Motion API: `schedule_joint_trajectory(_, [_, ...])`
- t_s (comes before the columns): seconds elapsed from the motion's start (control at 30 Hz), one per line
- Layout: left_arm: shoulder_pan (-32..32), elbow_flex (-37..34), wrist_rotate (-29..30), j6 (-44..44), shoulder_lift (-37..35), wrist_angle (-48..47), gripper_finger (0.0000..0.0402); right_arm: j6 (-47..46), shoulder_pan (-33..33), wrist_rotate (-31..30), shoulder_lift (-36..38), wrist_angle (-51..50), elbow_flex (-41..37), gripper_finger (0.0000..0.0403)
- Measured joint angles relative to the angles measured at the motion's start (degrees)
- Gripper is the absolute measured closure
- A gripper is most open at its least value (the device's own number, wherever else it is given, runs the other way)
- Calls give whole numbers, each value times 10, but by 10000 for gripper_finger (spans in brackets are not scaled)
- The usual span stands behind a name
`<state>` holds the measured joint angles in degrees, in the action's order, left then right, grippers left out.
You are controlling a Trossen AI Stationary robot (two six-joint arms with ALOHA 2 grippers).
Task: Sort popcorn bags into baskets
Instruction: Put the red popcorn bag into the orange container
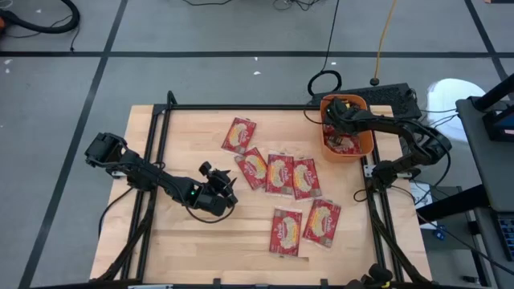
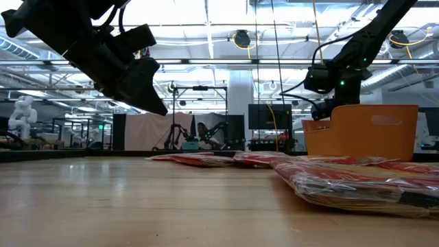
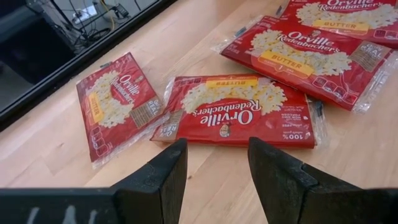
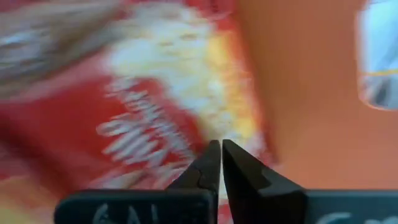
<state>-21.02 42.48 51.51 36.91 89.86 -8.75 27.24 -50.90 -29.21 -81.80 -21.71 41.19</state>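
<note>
Several red popcorn bags lie flat on the wooden table: one (image 1: 239, 135) toward the far side, three in a row (image 1: 279, 172) at the middle, two (image 1: 305, 226) nearer the front. My left gripper (image 1: 230, 193) hangs open above the table, just short of the nearest bag (image 3: 239, 109); nothing is between its fingers (image 3: 217, 162). The orange basket (image 1: 366, 149) stands at the far right with bags (image 1: 344, 144) inside. My right gripper (image 1: 337, 127) is shut and reaches down into the basket, fingertips (image 4: 217, 162) over a bag (image 4: 155, 112). My right gripper's shut fingertips (image 4: 210, 163) point down at the bag lying in the basket, beside the orange wall (image 4: 298, 93). I cannot tell whether they touch the bag. Nothing shows between the fingers.
Black frame rails (image 1: 157, 144) border the table left and right. Cables and a black device (image 1: 393, 98) lie just beyond the basket. Bare wood stretches along the table's near-left part (image 1: 201, 249). One bag (image 2: 357, 182) lies close to the low camera.
</note>
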Motion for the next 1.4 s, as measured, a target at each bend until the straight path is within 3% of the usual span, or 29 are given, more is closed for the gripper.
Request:
schedule_joint_trajectory(0.13, [0, 0, 0, 4, 0, 0, 229, 4, 1, -39, 6, 3, 0, 402])
schedule_joint_trajectory(0.3, [-1, 0, -1, 17, 0, 1, 229, -22, 23, -35, 45, -7, 0, 402])
schedule_joint_trajectory(0.5, [-1, 0, -1, 22, 0, 8, 229, -62, 26, 112, 93, -80, 0, 403])
schedule_joint_trajectory(0.73, [0, 0, -2, -11, 0, 46, 229, -67, -22, 131, 67, -80, 0, 403])
schedule_joint_trajectory(1.13, [0, 0, -2, -10, 0, 56, 229, -91, -33, 107, 21, -34, 0, 403])
schedule_joint_trajectory(1.4, [-3, 0, -2, -4, 0, 56, 229, -109, -4, 96, 80, -33, 5, 403])
